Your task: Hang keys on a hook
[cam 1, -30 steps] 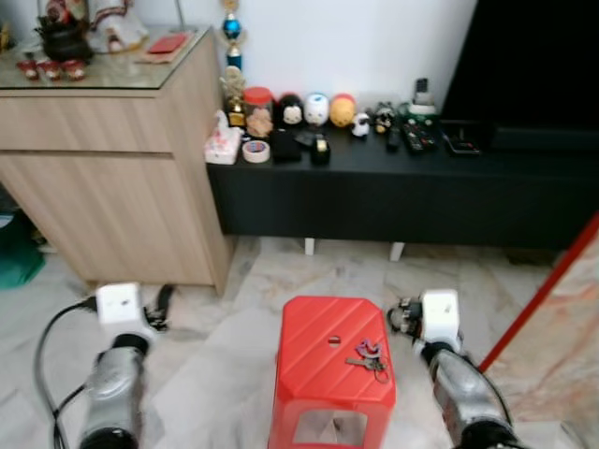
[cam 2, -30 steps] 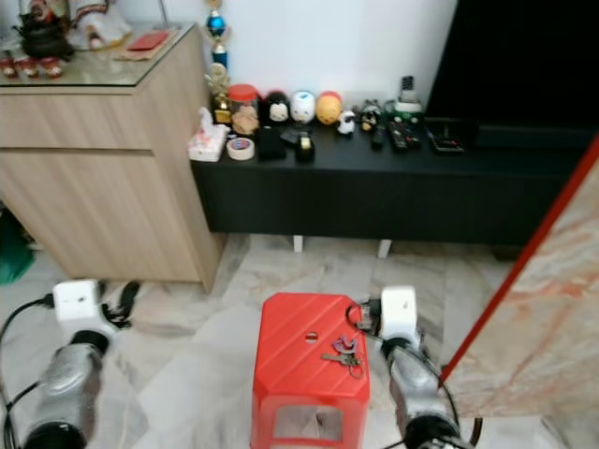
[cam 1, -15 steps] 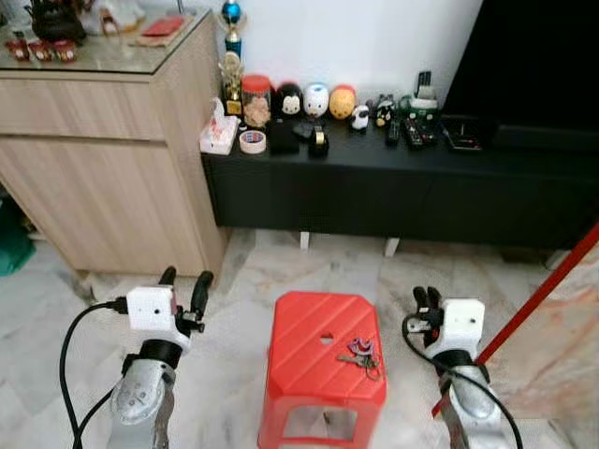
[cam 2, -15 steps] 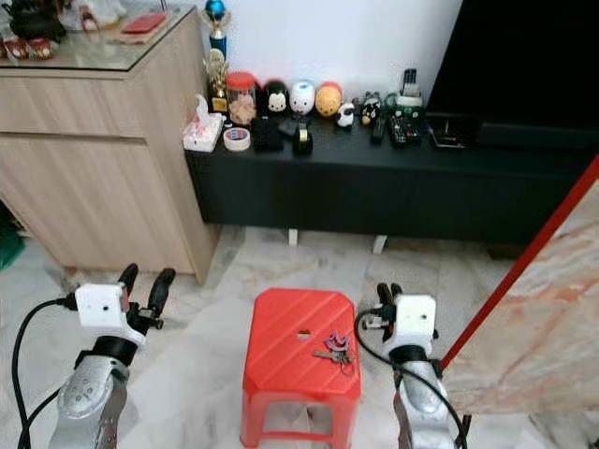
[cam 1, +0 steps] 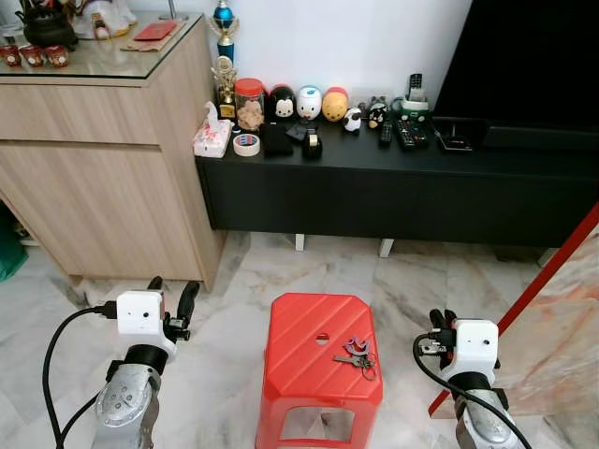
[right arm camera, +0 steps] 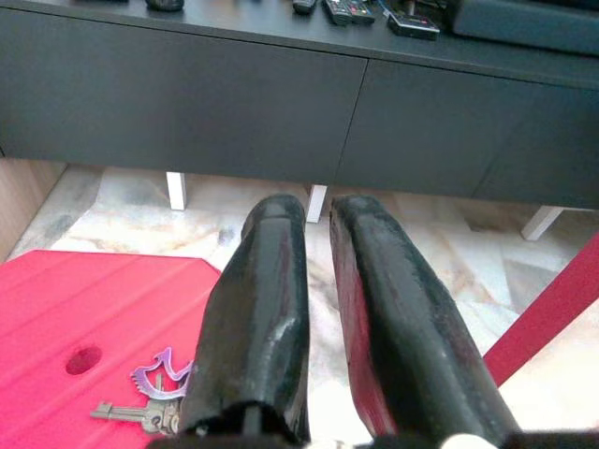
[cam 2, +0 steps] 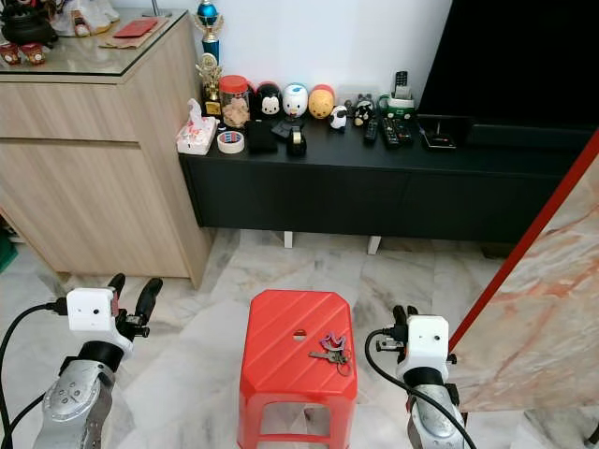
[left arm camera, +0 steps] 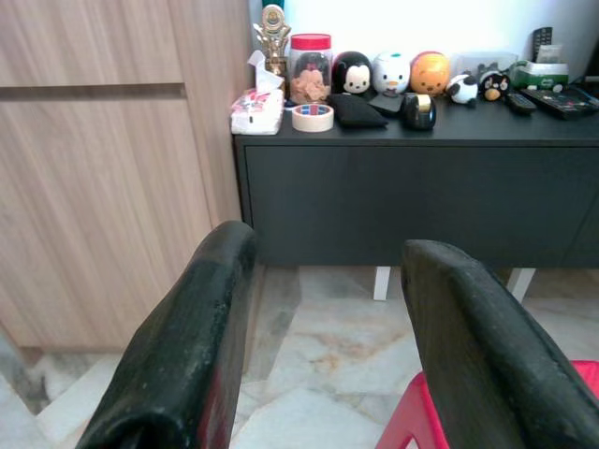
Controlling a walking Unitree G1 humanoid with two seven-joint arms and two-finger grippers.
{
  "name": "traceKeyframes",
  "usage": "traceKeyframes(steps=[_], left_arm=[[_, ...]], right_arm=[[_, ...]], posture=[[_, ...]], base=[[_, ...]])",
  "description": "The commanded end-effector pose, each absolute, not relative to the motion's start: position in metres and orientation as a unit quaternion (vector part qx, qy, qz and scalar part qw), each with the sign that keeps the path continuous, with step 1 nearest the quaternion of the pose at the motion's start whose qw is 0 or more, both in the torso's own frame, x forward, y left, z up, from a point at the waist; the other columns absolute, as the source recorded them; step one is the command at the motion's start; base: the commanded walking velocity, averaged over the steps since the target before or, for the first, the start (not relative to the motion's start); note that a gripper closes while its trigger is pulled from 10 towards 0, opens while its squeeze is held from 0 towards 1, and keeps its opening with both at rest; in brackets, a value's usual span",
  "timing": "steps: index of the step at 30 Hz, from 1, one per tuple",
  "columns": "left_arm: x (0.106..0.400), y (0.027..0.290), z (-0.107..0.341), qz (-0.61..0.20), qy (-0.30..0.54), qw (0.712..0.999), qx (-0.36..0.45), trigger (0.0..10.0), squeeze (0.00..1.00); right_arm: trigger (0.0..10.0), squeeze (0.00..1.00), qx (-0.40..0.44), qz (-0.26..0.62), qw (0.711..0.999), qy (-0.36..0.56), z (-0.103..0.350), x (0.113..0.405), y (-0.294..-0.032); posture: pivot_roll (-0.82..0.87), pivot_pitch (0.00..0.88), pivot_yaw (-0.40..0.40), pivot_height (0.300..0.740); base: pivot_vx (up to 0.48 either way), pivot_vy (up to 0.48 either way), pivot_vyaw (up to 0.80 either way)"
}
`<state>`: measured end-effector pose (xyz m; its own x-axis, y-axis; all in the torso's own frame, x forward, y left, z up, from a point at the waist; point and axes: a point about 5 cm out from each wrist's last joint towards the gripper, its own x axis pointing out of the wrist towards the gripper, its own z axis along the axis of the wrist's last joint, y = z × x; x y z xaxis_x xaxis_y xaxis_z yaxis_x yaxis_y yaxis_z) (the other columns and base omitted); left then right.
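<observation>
Keys [cam 1: 356, 353] on red stool [cam 1: 320, 323], left of slightly open, seemingly empty right gripper [cam 1: 439, 320].

White wall [cam 1: 374, 37] at the far side, evenly lit. Pale marble-patterned tile floor [cam 1: 412, 271] with grey and tan veining. Ahead of the right gripper [cam 1: 437, 320]: long low black cabinet [cam 1: 393, 192] on short white feet, its surface crowded with small figurines, a tape roll, remotes. Large dark screen [cam 1: 533, 65] above its far end. Ahead of the left gripper [cam 1: 171, 292]: tall light-wood cabinet [cam 1: 103, 178] with a glass top. Slanted red bar [cam 1: 552, 271] and a marbled panel [cam 1: 562, 346] beyond the right gripper.
</observation>
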<state>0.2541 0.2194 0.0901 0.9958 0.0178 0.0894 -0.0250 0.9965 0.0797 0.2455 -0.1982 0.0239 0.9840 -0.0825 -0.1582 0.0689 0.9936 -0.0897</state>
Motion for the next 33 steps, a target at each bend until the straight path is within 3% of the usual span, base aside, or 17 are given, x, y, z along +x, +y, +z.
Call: traceKeyframes(steps=[1,12,33], left_arm=[[0.255,0.225,0.090,0.021,-0.037,0.998,0.035,10.0,0.00],[0.257,0.230,0.091,0.029,-0.030,0.999,0.033,10.0,0.00],[0.261,0.222,0.086,0.009,-0.009,0.999,0.031,10.0,0.00]], right_arm=[[10.0,0.00,-0.047,-0.037,0.995,0.081,0.027,0.246,-0.199],[10.0,0.00,-0.056,-0.041,0.993,0.099,0.023,0.247,-0.201],[10.0,0.00,-0.021,-0.063,0.981,0.180,-0.007,0.243,-0.214]], posture=[[0.08,0.000,-0.049,0.676],[0.09,0.000,-0.058,0.601],[0.10,0.000,-0.054,0.601]], base=[[0.000,0.000,0.00],[0.000,0.000,0.00],[0.000,0.000,0.00]])
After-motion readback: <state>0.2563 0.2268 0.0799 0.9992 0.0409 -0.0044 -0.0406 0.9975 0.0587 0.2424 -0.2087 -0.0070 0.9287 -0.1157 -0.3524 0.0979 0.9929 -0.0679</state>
